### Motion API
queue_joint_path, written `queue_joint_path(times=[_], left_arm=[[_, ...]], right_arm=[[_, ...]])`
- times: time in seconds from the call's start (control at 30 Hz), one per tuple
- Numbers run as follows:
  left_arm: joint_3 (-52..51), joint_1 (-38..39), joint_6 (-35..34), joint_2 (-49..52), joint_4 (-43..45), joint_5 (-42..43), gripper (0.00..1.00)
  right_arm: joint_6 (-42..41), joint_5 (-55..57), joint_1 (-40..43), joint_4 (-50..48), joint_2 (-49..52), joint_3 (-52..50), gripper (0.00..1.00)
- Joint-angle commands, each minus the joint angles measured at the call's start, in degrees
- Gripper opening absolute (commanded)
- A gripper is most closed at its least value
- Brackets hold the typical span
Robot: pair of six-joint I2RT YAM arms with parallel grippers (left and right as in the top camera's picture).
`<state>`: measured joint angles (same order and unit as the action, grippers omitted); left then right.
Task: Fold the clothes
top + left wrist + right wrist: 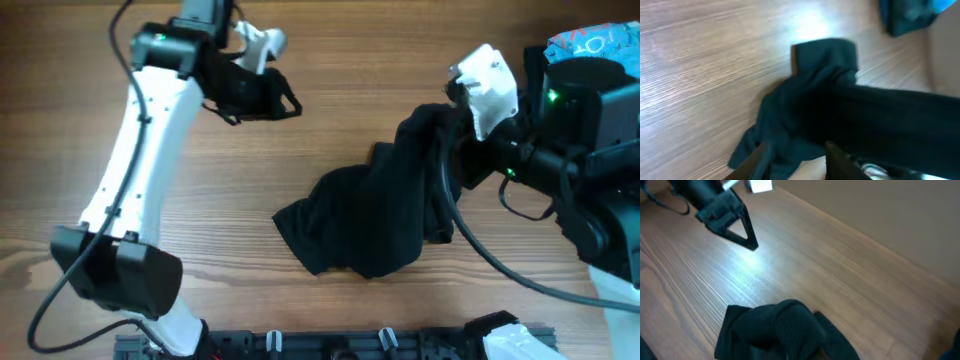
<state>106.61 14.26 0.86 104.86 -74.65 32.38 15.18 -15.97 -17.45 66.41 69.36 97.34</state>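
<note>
The right fingers [452,132] are pressed together on a bunched fold of the black T-shirt [370,220]. In the right wrist view the cloth heaps up so thickly at the bottom edge that the fingers themselves cannot really be made out. The pinch seems to sit at the garment's upper right end. From that raised point the fabric hangs down in a thick rope and spreads into a crumpled mass on the worktop [330,60]. The mass lies a little right of centre, and its loose lower edge trails toward the near left. The right arm reaches in from the right side, its white wrist housing just above the held fold.

The left fingers [840,160] stand spread, with a gap between them at the bottom of the left wrist view, and nothing is held between them. They hang over bare wood just left of the middle of the worktop, well apart from the T-shirt. They point roughly toward it, so the garment fills the middle of that wrist camera's picture. The left arm runs back in a white column to its base at the near left edge.

A light-blue garment [590,42] with pale lettering lies at the far right corner, behind the right arm.
</note>
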Motion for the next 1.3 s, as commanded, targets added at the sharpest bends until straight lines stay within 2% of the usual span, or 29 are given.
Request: queue_joint_path(times=[0.0,0.2,0.43,0.63,0.7,0.8,0.93,1.03,1.27], left_arm=[[0.22,3.1,1.68,1.7,-0.22,-8.31,0.35],[-2.45,3.56,-0.02,5.14,0.35,-8.24,0.33],[-6.45,6.54,0.02,9.55,3.32,-8.02,0.31],[-7.87,9.18,0.04,9.92,-2.19,-12.9,0.29],[-9.99,9.27,-4.04,9.9,-3.54,-16.24,0.24],[-15.47,9.09,-16.15,9.9,-1.68,-25.11,0.23],[-22.75,9.14,-23.67,9.01,3.48,-26.34,0.22],[-28.74,9.16,-27.08,6.97,7.98,-26.32,0.2],[-41.27,9.25,-30.16,-4.09,14.16,-25.73,0.19]], right_arm=[[-1.92,1.03,0.04,-0.76,0.46,0.85,0.04],[-7.85,4.61,0.79,-1.66,0.48,0.85,0.04],[-9.68,4.66,1.36,-2.8,0.52,0.85,0.04],[-11.15,6.84,1.36,-2.51,0.55,0.85,0.04],[-11.1,7.23,1.36,-2.38,0.55,0.85,0.04],[-11.06,7.76,1.38,-2.4,0.55,0.85,0.04],[-11.06,9.18,1.42,-2.36,0.55,0.85,0.04],[-11.08,9.2,1.42,-2.4,0.68,0.85,0.04],[-11.3,9.57,1.42,-2.69,2.99,0.85,0.04]])
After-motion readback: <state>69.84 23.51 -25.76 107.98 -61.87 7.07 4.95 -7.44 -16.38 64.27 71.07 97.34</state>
